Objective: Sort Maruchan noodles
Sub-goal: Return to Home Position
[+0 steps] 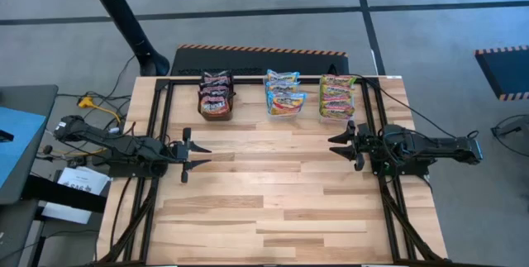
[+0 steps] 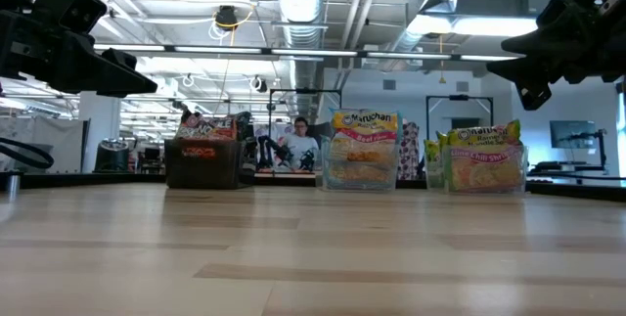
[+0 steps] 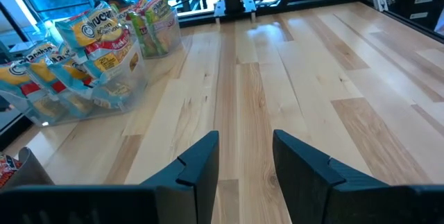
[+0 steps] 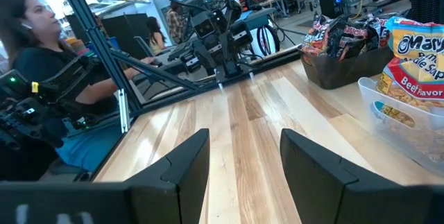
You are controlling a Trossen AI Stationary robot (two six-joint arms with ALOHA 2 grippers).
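Observation:
The Maruchan noodles stand in three groups along the table's far edge. Dark maroon packets fill a black box. Blue-edged packets stand in a clear tub. Green and yellow-edged packets stand in a second clear tub. My left gripper hovers open near the table's left edge, pointing toward the right, with nothing between its fingers. My right gripper hovers open near the right edge, facing the left one, fingers empty.
A black frame borders the wooden table on its left, far and right sides. Bare wood lies between the two grippers and toward the near edge. A seated person shows beyond the table's near left corner, others farther back in the room.

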